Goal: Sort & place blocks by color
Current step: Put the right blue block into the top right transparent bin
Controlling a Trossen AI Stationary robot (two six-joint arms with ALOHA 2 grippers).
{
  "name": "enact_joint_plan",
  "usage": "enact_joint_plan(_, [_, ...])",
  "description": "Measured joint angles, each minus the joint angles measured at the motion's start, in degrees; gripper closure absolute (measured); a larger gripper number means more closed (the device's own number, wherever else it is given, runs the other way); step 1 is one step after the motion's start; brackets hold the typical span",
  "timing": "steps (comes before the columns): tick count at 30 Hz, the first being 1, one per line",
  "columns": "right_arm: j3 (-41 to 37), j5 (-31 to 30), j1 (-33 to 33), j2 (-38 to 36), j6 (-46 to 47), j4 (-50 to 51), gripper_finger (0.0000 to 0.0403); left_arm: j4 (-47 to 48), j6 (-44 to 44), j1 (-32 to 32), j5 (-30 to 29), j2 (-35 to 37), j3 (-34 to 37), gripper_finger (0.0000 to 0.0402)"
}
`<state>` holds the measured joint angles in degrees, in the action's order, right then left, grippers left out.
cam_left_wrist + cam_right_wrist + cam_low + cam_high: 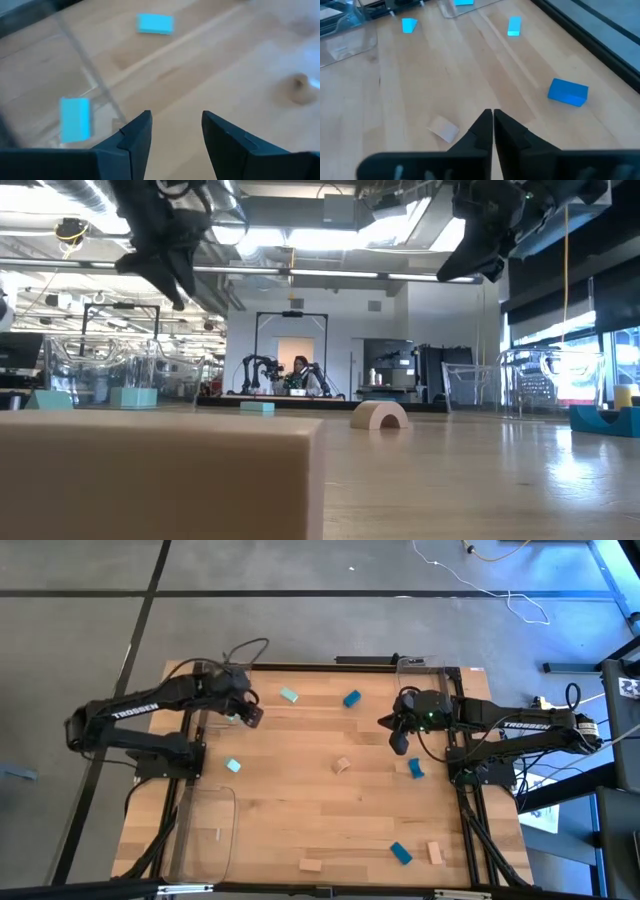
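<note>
My left gripper [250,716] hangs open and empty over the table's back left; its fingertips [145,117] frame bare wood. A mint block [75,119] lies just beside it behind a clear tray wall, and another mint block [289,695] lies farther back. My right gripper [399,743] is shut on nothing, raised at the right side [493,112]. Ahead of it are a blue block [567,92] and a wood block [444,128]. Scattered elsewhere are a mint block [233,766], a wood arch [342,765], blue blocks [416,769] [401,853] and wood blocks [435,852] [310,864].
A clear tray [210,830] sits along the left edge, and another clear tray [430,670] stands at the back right. In the low view a wood block [160,475] fills the foreground, with both arms high above the table. A person sits far off in the room.
</note>
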<state>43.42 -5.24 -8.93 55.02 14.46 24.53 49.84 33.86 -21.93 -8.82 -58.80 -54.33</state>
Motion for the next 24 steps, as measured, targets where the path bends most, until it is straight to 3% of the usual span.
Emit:
enact_joint_plan(8, [0.0,2.6,0.0,0.0,0.0,1.1,0.0349,-3.8,-2.9,10.7,1.1,0.0,0.0,0.0236])
enact_joint_plan(18, [0.0,2.3,0.0,0.0,-0.5,1.1,0.0263,-4.3,2.0,17.6,0.8,0.0,0.0,0.0236])
enact_joint_plan(24, [0.0,2.4,0.2,0.0,-13.8,1.1,0.0217,-4.3,2.0,20.3,-0.1,0.0,0.0,0.0236])
